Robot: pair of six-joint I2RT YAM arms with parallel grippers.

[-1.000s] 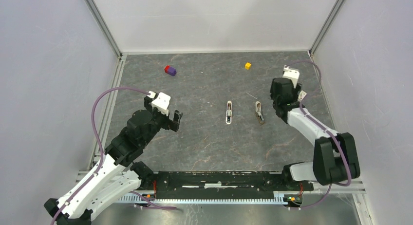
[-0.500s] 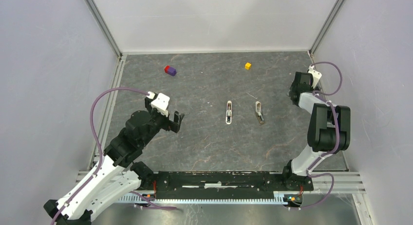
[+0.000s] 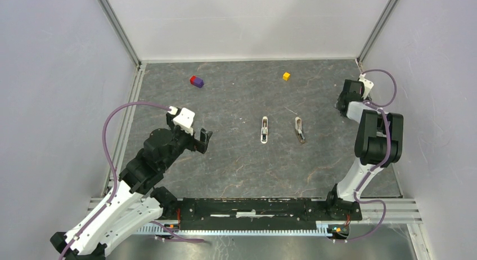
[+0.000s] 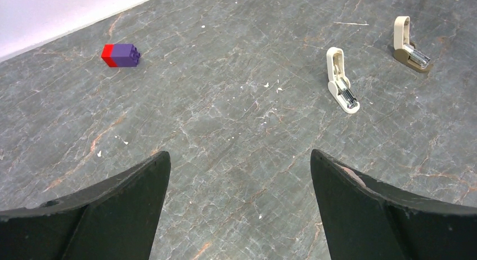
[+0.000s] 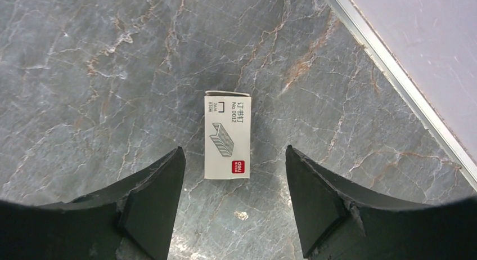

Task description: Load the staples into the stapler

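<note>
Two grippers were pictured open and empty. The right gripper [image 5: 233, 156] was seen at the far right of the table [image 3: 236, 170], close to the side wall, its fingers spread on either side of a small white staple box [image 5: 227, 130] that lay flat on the surface, untouched so far as could be told. The stapler [image 3: 264, 129], white and hinged open with its grey metal channel exposed, was found well apart from the box, near the middle of the table, with a tan stapler [image 3: 300, 129] just to its right. The left gripper [image 4: 239, 156] was held fully spread above the left half of the table, pointed toward both staplers. A red-and-purple block [image 3: 196, 81] and a yellow cube [image 3: 286, 76] were seen near the far edge. The step in hand was judged to be the fetching of the staples, with loading not yet begun. The next move was expected to call for a descent over the box, a closing across its narrow width and a carry left to the stapler, where a strip would have to be freed, fiddly work likely to need the left gripper.
</note>
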